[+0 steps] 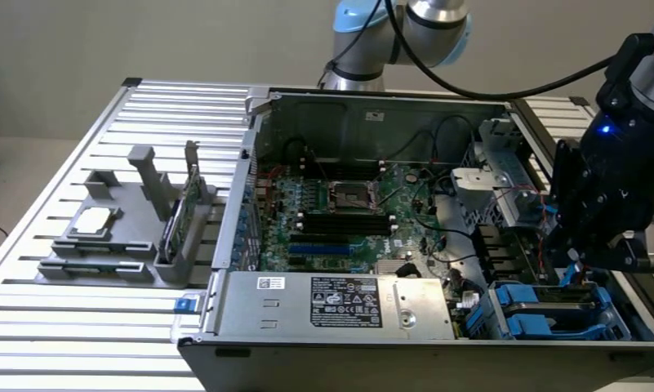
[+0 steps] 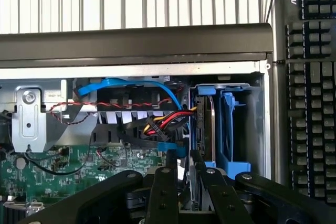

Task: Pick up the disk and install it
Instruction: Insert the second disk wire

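Hand (image 2: pixel 191 182) of mine is empty, its fingers (image 2: pixel 163 192) part open beside the blue drive bay (image 1: pixel 550 310) in the computer case (image 1: pixel 414 347).

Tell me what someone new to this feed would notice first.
Probably the open computer case in the middle of the slatted table, its green circuit board bare. Next, the black gripper low over the case's corner at the exterior view's right, above the blue drive bay. In the wrist view its fingers stand apart with no disk between them beside the blue bay.
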